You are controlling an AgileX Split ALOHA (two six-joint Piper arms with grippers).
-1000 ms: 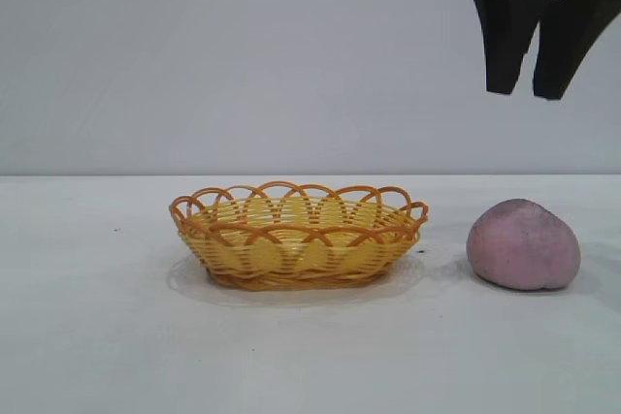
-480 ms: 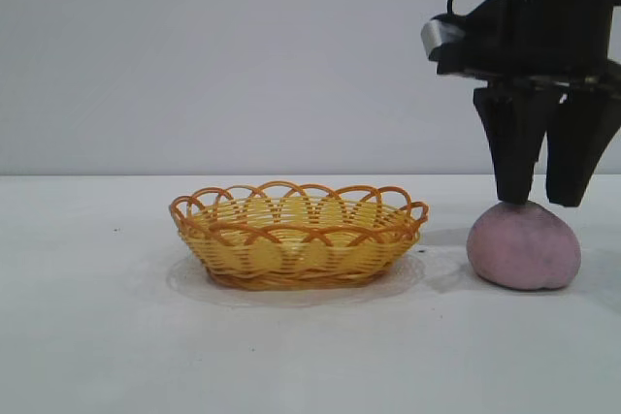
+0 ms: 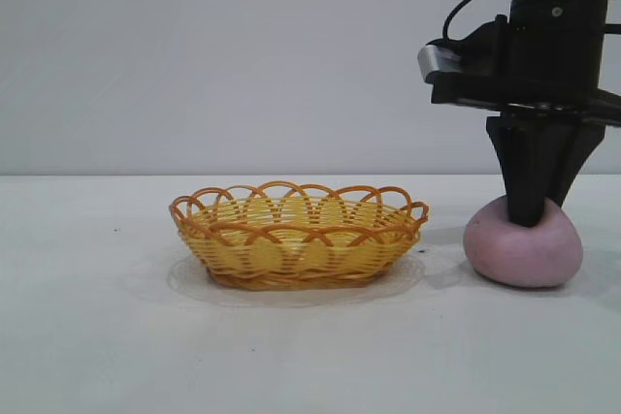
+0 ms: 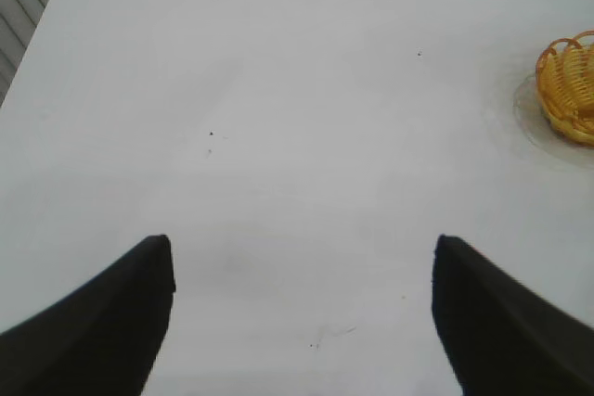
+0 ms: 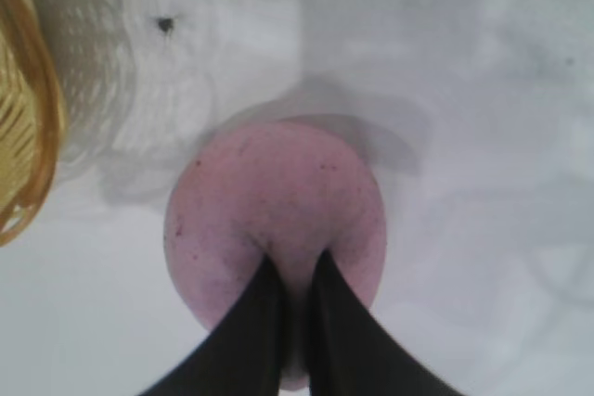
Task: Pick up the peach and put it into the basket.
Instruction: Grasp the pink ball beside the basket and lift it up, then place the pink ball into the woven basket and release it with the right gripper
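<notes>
Near the table's [image 3: 87, 336] middle sits the basket [image 3: 298, 235], nothing visible inside it. Toward the right edge, apart from the basket, lies the peach [image 3: 522, 248]. Atop it, the right gripper [image 3: 531, 212] pinches narrowly, fingertips pressing its skin. Elsewhere, the left gripper [image 4: 302, 317] hangs spread wide over bare tabletop.

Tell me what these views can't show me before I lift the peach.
- Grip on the peach: in the exterior view the right gripper covers the peach's top; in the right wrist view the narrowly parted fingers hide what is under them.
- Basket floor: its near wall hides it in the exterior view; both wrist views cut the basket off at an edge.
- Left gripper: only its spread fingertips show, over bare table.
</notes>
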